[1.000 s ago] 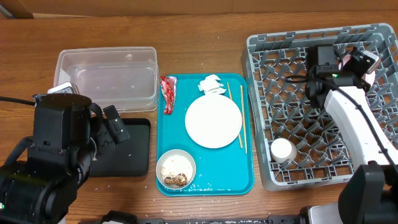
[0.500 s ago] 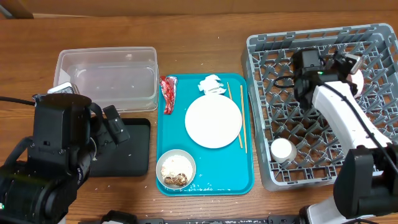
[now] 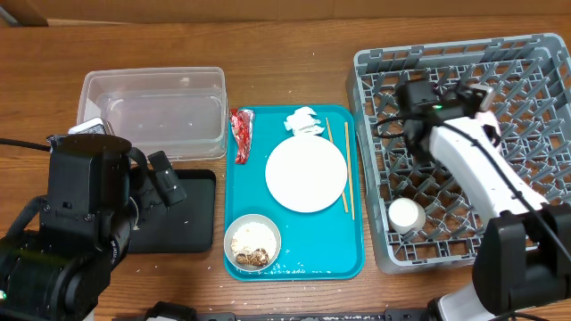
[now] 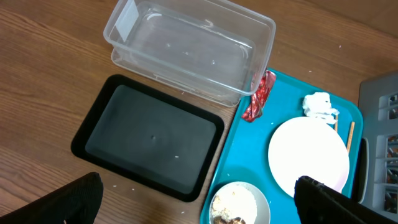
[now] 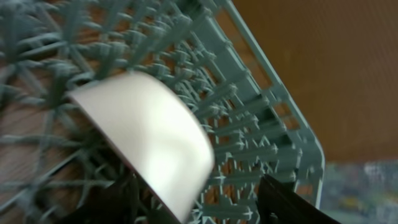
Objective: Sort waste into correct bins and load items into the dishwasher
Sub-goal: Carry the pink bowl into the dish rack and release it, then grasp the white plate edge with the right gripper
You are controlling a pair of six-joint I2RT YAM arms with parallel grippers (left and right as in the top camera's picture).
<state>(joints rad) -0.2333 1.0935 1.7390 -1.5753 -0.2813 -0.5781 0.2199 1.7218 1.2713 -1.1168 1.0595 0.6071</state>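
Your right end effector (image 5: 196, 186) is blurred; a pale bowl (image 5: 149, 143) sits between its fingers over the dish rack (image 5: 249, 93), but you cannot tell whether it grips. Your left end effector (image 4: 198, 183) hangs wide and empty near the black tray (image 4: 149, 134).

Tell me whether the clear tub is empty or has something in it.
Empty. In the left wrist view the clear tub shows only its bare bottom; the red wrapper lies outside it on the teal tray.

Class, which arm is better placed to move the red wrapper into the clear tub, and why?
Left. Its hand hovers open by the tub, beside the wrapper; the right hand is over the rack.
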